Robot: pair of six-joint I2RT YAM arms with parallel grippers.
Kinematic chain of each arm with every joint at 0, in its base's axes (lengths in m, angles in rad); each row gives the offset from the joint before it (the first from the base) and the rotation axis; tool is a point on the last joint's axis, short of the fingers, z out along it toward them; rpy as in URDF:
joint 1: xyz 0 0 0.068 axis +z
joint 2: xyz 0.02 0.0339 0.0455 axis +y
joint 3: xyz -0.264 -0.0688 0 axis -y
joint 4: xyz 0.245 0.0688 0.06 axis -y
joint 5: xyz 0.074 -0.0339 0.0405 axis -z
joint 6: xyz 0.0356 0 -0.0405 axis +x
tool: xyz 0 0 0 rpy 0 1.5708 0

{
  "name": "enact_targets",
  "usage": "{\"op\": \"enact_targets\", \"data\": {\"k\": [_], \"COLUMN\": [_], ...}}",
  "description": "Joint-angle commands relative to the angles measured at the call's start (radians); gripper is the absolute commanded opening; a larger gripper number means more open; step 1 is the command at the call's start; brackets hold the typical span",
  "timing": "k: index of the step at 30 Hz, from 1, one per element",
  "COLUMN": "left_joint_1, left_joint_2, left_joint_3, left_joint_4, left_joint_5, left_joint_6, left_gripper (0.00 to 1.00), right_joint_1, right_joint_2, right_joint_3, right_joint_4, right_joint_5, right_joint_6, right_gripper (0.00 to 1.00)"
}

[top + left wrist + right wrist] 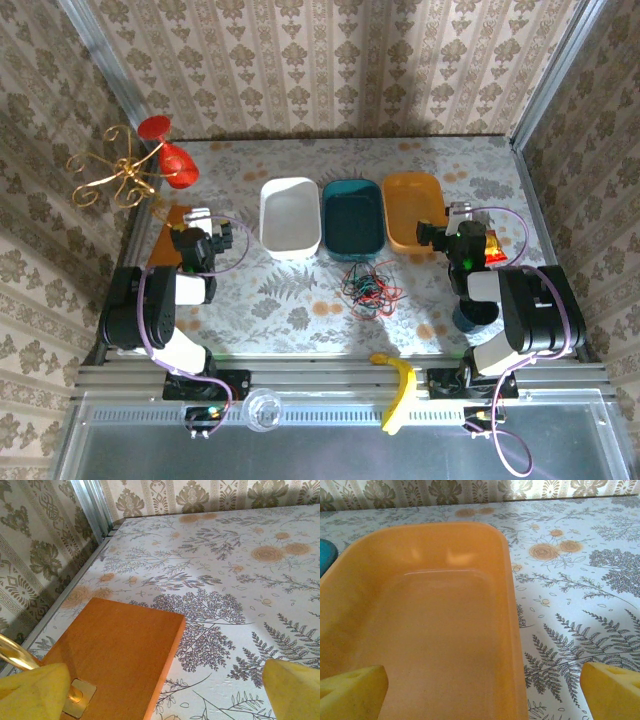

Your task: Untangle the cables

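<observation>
Left fingers [32, 692], right fingers [612, 690] apart; cables [366, 287] tangled.

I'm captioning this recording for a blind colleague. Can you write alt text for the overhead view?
A small tangle of red, green and black cables lies on the table in front of a white bin, teal bin and orange bin, all empty. The left gripper and right gripper are open at either side, apart from the cables.
</observation>
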Motion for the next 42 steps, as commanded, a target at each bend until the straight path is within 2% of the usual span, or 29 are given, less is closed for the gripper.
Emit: {"op": "enact_targets", "data": {"k": [1,3,4,5,7,9,10,12,13,17,18,19,22,24,27,30,34,42], "left_joint_1": [0.004,0.004,-0.004,-0.011,-0.026,-0.053,-0.093,-0.159,-0.199,-0.394,-0.467,-0.515,-0.602,-0.656,-0.737,-0.796,-0.854,-0.856], "left_joint_2": [0.002,-0.028,-0.077,-0.138,-0.212,-0.262,-0.294,-0.365,-0.396,-0.429,-0.414,-0.391,-0.263,-0.166,-0.064,-0.015,0.019,0.018], "left_joint_3": [-0.001,0.017,0.055,0.135,0.291,0.323,0.307,0.272,0.264,0.306,0.321,0.335,0.41,0.47,0.538,0.561,0.603,0.596], "left_joint_4": [0.0,-0.056,-0.17,-0.377,-0.707,-0.79,-0.777,-0.766,-0.788,-0.962,-0.988,-0.997,-1.016,-1.02,-1.038,-1.044,-1.111,-1.121], "left_joint_5": [0.012,0.064,0.084,0.062,-0.071,-0.121,-0.231,-0.33,-0.37,-0.416,-0.384,-0.303,0.026,0.228,0.378,0.439,0.423,0.446], "left_joint_6": [0.002,0.025,0.039,0.027,-0.071,-0.072,-0.083,-0.101,-0.127,-0.208,-0.225,-0.235,-0.269,-0.274,-0.248,-0.215,-0.141,-0.145], "left_gripper": [1.0,1.0,1.0,1.0,1.0,1.0,1.0,1.0,1.0,1.0,1.0,0.98,1.0,1.0,1.0,1.0,1.0,1.0], "right_joint_1": [-0.007,-0.007,-0.007,-0.007,-0.011,0.003,0.029,0.101,0.178,0.44,0.504,0.563,0.699,0.747,0.757,0.754,0.753,0.707], "right_joint_2": [0.007,0.003,-0.012,-0.046,-0.113,-0.168,-0.204,-0.283,-0.331,-0.407,-0.404,-0.393,-0.321,-0.258,-0.203,-0.193,-0.153,-0.07], "right_joint_3": [0.02,0.021,0.038,0.084,0.271,0.391,0.408,0.403,0.396,0.421,0.431,0.438,0.478,0.515,0.539,0.533,0.536,0.562], "right_joint_4": [-0.005,-0.008,-0.055,-0.175,-0.6,-0.824,-0.885,-0.937,-0.973,-1.144,-1.183,-1.214,-1.3,-1.365,-1.442,-1.453,-1.456,-1.414], "right_joint_5": [-0.016,-0.006,0.012,0.049,0.128,0.125,0.162,0.17,0.206,0.187,0.158,0.139,0.118,0.117,0.133,0.129,0.094,0.086], "right_joint_6": [-0.009,-0.006,0.001,0.014,0.094,0.148,0.185,0.205,0.206,0.211,0.225,0.238,0.278,0.29,0.322,0.325,0.32,0.308], "right_gripper": [1.0,1.0,1.0,1.0,0.99,0.88,0.85,0.84,0.83,0.81,0.78,0.73,0.56,0.46,0.42,0.42,0.41,0.36]}}
